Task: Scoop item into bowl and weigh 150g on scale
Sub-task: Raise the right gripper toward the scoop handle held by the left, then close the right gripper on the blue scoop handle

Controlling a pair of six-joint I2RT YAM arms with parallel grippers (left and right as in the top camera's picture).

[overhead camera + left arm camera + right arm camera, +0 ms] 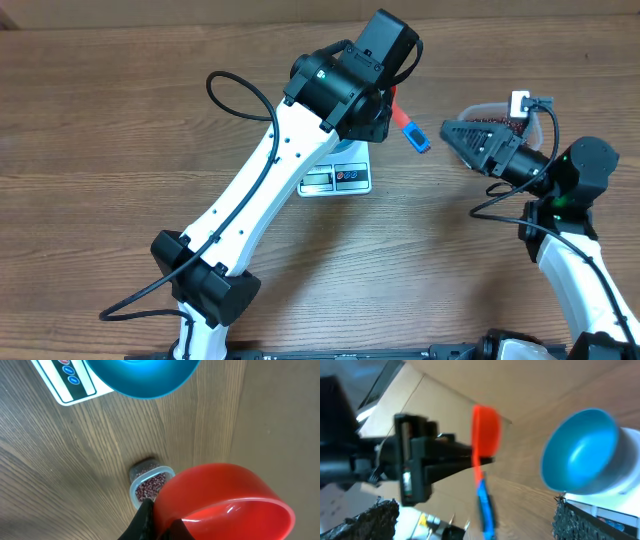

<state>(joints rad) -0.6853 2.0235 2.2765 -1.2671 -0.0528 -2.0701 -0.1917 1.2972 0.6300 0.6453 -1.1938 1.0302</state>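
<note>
My left gripper [388, 100] is shut on a scoop with a red cup [225, 495] and a blue handle [412, 133], held in the air. The blue bowl [580, 452] stands on the white scale [340, 180]; the left arm hides the bowl from overhead. Only blue shows inside the bowl. The beans [150, 486] lie in a clear tub [500, 115] at the right, seen left of the scoop in the left wrist view. My right gripper [462, 138] is open just in front of the tub, facing the scoop, with nothing between its fingers [365, 520].
The left arm [260, 190] crosses the table from the near left to the far middle, over the scale. The scale's display and buttons [70, 375] face the near edge. Bare wooden tabletop [120, 120] lies to the left.
</note>
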